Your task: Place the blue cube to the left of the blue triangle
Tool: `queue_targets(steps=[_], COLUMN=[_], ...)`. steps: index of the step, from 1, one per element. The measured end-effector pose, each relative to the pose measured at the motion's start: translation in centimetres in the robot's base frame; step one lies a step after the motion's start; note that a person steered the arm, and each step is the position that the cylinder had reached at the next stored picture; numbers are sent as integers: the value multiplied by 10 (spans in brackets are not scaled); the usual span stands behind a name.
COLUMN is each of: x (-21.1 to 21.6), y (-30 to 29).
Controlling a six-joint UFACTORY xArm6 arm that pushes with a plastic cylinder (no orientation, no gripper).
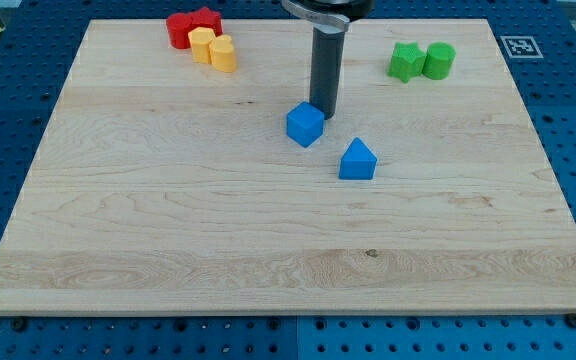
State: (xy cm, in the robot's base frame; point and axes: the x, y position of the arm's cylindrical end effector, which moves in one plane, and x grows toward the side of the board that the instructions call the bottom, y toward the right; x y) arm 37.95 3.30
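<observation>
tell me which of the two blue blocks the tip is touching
The blue cube: my tip sits against its upper right side. The blue triangle lies apart, toward the view's lower right.

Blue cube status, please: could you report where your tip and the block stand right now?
My tip against the blue cube's upper-right edge. Cube up-left of the blue triangle, not yet level. Nothing between them.
</observation>
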Motion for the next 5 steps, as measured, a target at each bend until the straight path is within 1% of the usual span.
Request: queue_targets(steps=[2,3,4,5], x=[2,17,19,4], y=[-25,-25,-26,-53])
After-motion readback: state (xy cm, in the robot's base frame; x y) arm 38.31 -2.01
